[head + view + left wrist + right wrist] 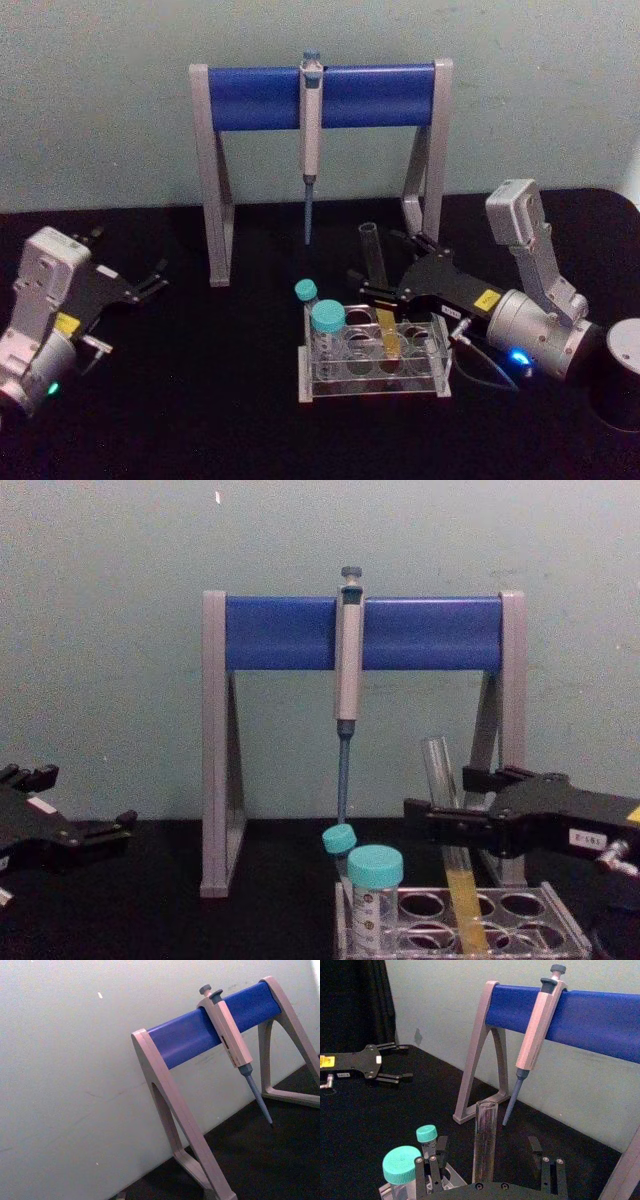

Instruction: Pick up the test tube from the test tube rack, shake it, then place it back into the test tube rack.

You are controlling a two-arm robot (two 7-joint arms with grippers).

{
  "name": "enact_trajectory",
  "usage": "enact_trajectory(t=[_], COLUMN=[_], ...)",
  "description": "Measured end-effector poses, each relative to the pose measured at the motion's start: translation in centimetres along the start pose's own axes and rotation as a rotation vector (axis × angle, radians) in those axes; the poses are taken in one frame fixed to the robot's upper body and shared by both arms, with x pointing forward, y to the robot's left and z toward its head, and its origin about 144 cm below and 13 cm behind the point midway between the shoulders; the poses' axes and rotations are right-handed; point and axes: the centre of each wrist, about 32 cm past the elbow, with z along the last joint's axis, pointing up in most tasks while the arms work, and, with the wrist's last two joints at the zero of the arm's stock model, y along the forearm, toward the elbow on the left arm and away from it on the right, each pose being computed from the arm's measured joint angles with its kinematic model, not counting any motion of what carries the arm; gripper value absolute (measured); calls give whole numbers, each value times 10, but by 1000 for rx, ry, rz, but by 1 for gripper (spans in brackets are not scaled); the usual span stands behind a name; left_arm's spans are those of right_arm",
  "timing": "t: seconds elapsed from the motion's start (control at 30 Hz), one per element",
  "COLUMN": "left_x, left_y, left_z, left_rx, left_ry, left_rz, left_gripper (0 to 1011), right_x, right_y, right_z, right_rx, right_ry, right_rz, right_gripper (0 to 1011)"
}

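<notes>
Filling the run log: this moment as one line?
right gripper: open, straddling test tube | test tube: in rack | left gripper: parked, open

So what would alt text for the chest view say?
The open right gripper straddles a slim clear glass test tube of yellow liquid standing in a low clear plastic rack, before a grey-and-blue pipette stand. The left gripper rests idle at left.

Pale green-grey wall right across the back, plain and matte, meeting the black desk in a straight line. The light falls soft and even over it. There's a small white fleck high on the wall and a dark smudge lower down. A black curtain hangs where the wall ends.
</notes>
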Motion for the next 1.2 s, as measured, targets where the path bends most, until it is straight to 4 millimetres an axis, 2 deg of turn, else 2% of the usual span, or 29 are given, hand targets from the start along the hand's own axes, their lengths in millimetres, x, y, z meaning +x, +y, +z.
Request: enact_trajectory(t=[0.17, 0.3, 0.93, 1.0, 1.03, 1.1, 1.2], left_x=[0, 0, 0, 0, 0, 0, 0], left_y=[0, 0, 0, 0, 0, 0, 0], left_z=[0, 0, 0, 0, 0, 0, 0], left_rx=[0, 0, 0, 0, 0, 0, 0], left_ry=[0, 0, 0, 0, 0, 0, 0], left_rz=[0, 0, 0, 0, 0, 0, 0], left_gripper=[1001, 1001, 1001, 1002, 1001, 1001, 1001], right_x=[0, 0, 0, 0, 0, -1, -1], right_y=[0, 0, 0, 0, 0, 0, 0], right_z=[0, 0, 0, 0, 0, 0, 0], right_rx=[0, 0, 2, 2, 2, 2, 2], right_ry=[-1, -1, -3, -3, -3, -3, -3], right_rz=[0, 0, -1, -1, -1, -1, -1], right_gripper=[1000, 952, 396, 294, 294, 233, 229])
